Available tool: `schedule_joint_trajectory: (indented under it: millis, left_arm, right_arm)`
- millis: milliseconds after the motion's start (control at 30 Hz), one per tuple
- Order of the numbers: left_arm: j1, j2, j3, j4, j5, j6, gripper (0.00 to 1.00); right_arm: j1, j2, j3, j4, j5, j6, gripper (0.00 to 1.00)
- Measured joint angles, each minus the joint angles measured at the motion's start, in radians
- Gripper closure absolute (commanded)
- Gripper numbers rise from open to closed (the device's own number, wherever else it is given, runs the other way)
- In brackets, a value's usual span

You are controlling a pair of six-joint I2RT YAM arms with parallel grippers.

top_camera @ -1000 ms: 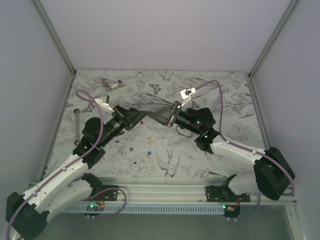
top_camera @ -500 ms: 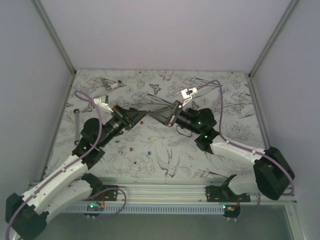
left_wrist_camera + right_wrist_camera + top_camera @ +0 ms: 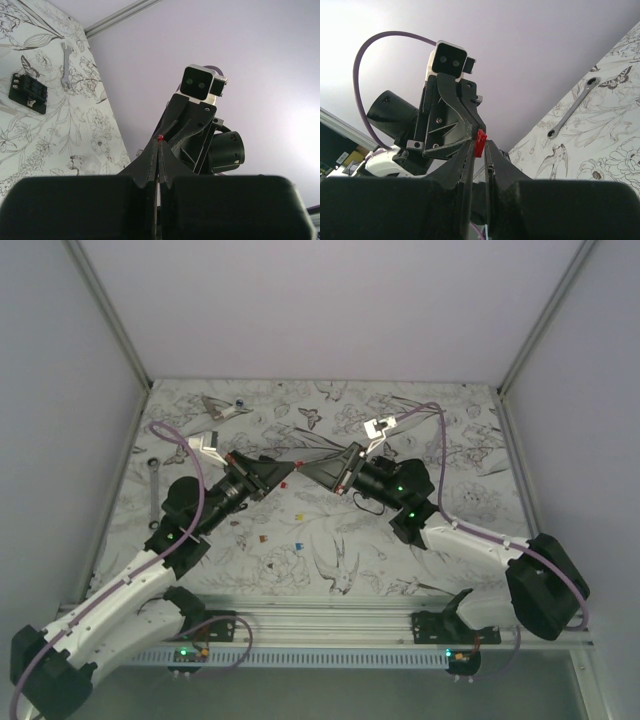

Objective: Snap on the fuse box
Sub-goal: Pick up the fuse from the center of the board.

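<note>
The fuse box is a small black block lying on the patterned table, seen only in the left wrist view, far from both grippers; I cannot make it out in the top view. My left gripper and right gripper meet tip to tip above the table's middle. A tiny red fuse sits between the right gripper's tips, which are closed to its width. The left gripper is shut, with the same fuse at its very tip.
Loose fuses lie on the table below the grippers: yellow, orange, blue. A wrench lies at the left edge and a metal tool at the back left. Another wrench lies beyond the fuse box.
Both grippers stay tip to tip. The right wrist has shifted slightly up and to the right; the left arm has barely moved.
</note>
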Motion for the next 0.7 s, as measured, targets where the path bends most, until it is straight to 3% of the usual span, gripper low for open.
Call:
schedule_joint_trajectory:
  millis: [567, 700]
  left_arm:
    - [-0.009, -0.005, 0.000, 0.000, -0.007, -0.012, 1.00]
    - [-0.010, -0.005, 0.000, 0.000, -0.008, -0.015, 1.00]
  right_arm:
    - [0.000, 0.000, -0.013, 0.035, 0.004, 0.003, 0.79]
    - [0.000, 0.000, -0.013, 0.036, 0.005, 0.003, 0.82]
